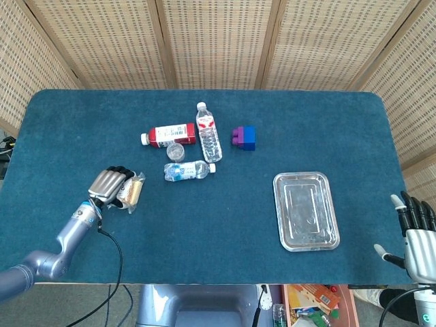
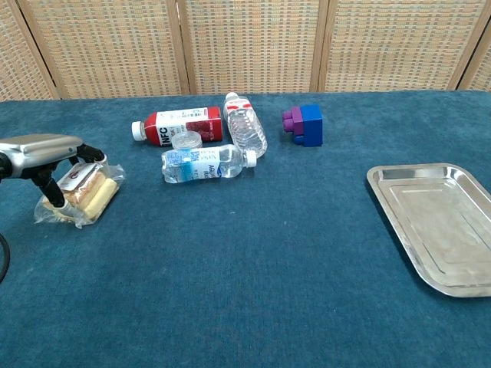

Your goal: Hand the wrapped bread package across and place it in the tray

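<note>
Your left hand [image 1: 111, 185] sits right over the bread package [image 2: 83, 193] at the lower left of the table, fingers curled down around its near end; I can't tell if they've actually closed on it or are just touching the wrap. I'd get the fingers well under both long edges before lifting, since that film looks slippery and the bread soft, so squeeze lightly. Your right hand [image 1: 417, 231] waits at the lower right edge, fingers spread and empty, near the tray [image 1: 306, 210]. Bring it in to meet the handover mid-table. Readable writing: the red bottle [image 2: 178, 125] says "NFC"; the other labels are too small.
</note>
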{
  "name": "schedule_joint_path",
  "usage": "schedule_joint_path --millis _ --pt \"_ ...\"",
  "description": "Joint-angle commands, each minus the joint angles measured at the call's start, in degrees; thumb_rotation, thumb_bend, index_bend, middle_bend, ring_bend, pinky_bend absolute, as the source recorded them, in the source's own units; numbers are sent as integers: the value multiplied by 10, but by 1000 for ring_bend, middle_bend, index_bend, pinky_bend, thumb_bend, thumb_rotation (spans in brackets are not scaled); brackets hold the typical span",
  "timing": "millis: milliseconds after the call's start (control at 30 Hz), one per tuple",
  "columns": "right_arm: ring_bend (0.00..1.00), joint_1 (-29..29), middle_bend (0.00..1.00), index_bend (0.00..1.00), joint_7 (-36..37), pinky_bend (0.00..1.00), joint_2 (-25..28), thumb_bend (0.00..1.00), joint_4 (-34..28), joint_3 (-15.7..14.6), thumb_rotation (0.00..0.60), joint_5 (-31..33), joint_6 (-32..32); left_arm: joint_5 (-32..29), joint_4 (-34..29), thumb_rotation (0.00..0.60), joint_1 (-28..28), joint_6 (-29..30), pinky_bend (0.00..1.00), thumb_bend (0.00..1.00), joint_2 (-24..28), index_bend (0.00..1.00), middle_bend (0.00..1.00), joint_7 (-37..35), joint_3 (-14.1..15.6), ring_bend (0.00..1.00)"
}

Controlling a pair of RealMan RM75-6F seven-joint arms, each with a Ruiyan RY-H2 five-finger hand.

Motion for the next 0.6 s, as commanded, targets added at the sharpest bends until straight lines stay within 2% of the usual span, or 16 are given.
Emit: schedule_joint_path --millis 33,167,233,333,433,500,600 --pt "0 0 0 0 4 0 1 0 0 -1 600 0 0 15 -28 600 10 38 353 0 28 576 539 -15 -3 372" --pt "0 -2 0 0 11 0 3 0 -1 -2 600 -2 2 69 -123 600 33 117 365 0 111 591 553 -55 -4 385" --pt "0 -1 0 0 13 0 4 0 -1 -3 600 -2 1 107 -178 600 39 156 365 0 138 591 553 -62 0 385" --pt "0 -1 0 0 12 0 5 0 -3 -2 600 0 0 155 -230 600 30 177 365 0 150 592 554 -43 10 385" --pt "0 0 0 0 9 0 5 0 -4 -1 600 1 -1 174 -266 600 5 163 365 0 131 592 554 -1 9 385" --pt "0 2 0 0 5 0 4 0 -4 -2 600 2 -4 170 -278 600 -27 122 365 0 98 592 554 39 5 385" --pt "0 5 0 0 0 0 1 0 -3 -1 600 6 -9 145 -259 600 -62 79 365 0 45 592 553 81 -5 385"
